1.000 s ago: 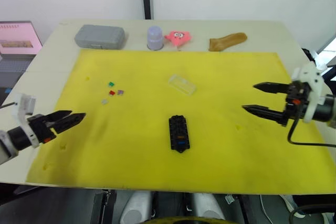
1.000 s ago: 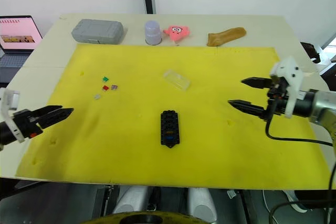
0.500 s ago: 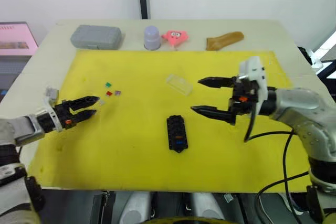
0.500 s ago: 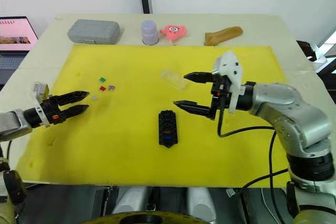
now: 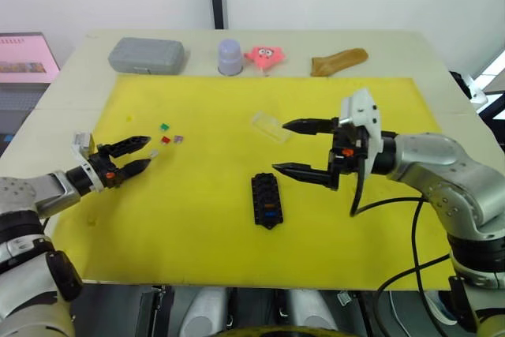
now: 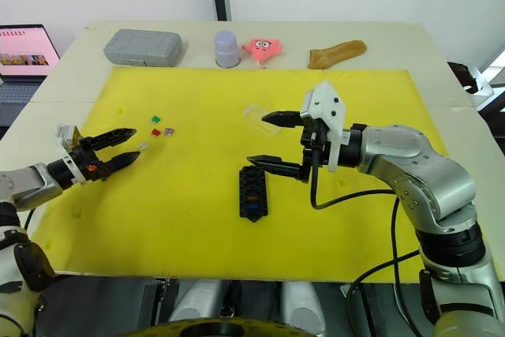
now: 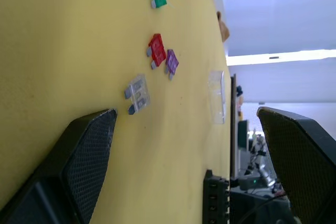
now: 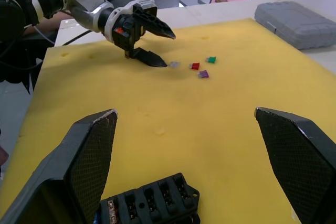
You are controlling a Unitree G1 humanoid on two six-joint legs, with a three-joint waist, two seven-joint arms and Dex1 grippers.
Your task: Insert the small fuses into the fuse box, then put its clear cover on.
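Note:
The black fuse box lies mid-mat with an amber and a blue piece in its near slots. Small fuses sit loose at the left: green, red, purple and grey. My left gripper is open, low over the mat, its tips straddling the grey fuse without touching it. The clear cover rests behind the box. My right gripper hangs open just right of the cover, above and behind the fuse box, holding nothing.
A yellow mat covers the table. Along the back edge stand a grey case, a lilac cup, a pink star toy and a brown object. A laptop sits off the left.
My right gripper has swept left from the mat's right edge to beside the clear cover. My left gripper has advanced from the left edge up to the grey fuse. Both stay open.

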